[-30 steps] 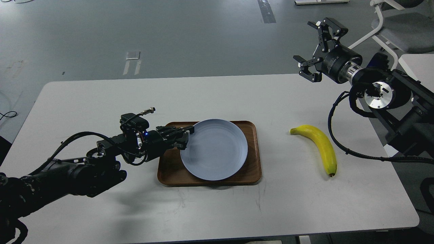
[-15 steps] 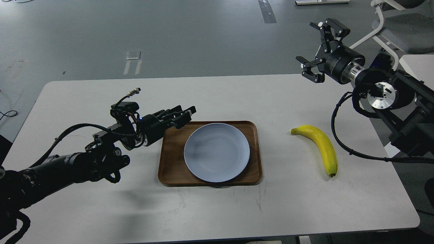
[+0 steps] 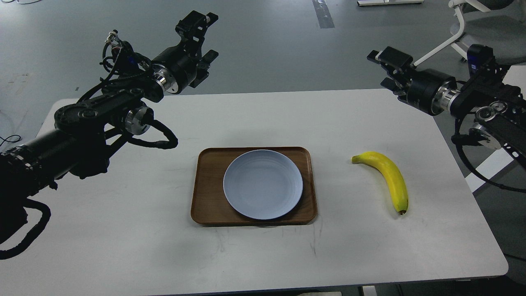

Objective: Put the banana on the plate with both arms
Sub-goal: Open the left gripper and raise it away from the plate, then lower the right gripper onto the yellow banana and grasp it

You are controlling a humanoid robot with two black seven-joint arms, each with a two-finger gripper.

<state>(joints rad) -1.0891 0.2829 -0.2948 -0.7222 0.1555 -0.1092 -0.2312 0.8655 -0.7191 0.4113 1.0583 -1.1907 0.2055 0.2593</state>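
Hands (image 3: 196, 31) above curved, smooth banana (image 3: 388, 177)

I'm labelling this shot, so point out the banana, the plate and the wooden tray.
banana (image 3: 388, 174), head view, middle of its yellow body.
plate (image 3: 263, 184), head view, its centre.
wooden tray (image 3: 207, 187), head view, bare left strip.

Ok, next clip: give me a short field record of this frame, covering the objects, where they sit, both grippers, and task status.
banana: lying on the table, right of the tray, touching nothing else
plate: flat on the tray, nothing on it
tray: brown wood, near the table's middle
left gripper: raised over the far left edge, holding nothing, finger gap unclear
right gripper: raised over the far right edge, holding nothing, finger gap unclear
task status: banana not yet picked up
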